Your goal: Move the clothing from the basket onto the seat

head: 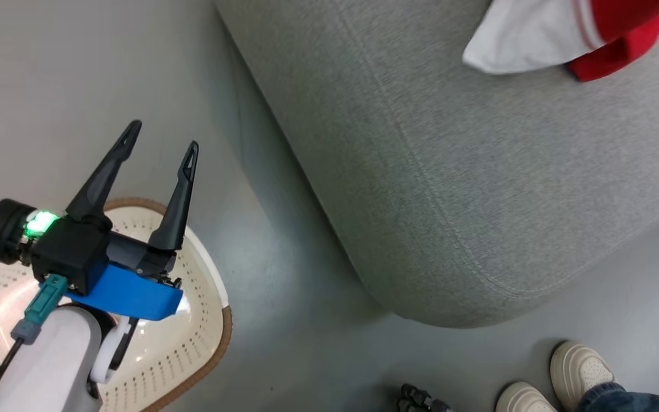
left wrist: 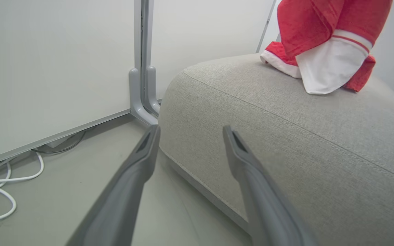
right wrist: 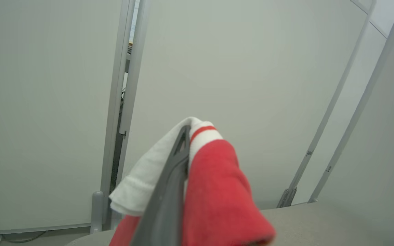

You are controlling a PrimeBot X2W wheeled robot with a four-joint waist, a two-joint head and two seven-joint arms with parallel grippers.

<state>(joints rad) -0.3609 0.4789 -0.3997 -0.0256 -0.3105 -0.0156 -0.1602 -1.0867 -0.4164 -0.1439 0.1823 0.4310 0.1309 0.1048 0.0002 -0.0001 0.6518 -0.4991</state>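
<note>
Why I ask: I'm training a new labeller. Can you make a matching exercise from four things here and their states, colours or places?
Things:
1. left gripper
2. right gripper
3. basket
4. person's shoes

Descriptions:
A. shut on clothing
B. cream-white with a brown rim
C. open, holding nothing
D. on the floor near the corner of the seat

Pairs: 1-C, 2-A, 3-B, 4-D

Light: we see soft, even brightness.
Glare: sheen inside the basket [head: 198, 343], lower left.
Blur: clothing [right wrist: 217, 191] nearest the lens.
</note>
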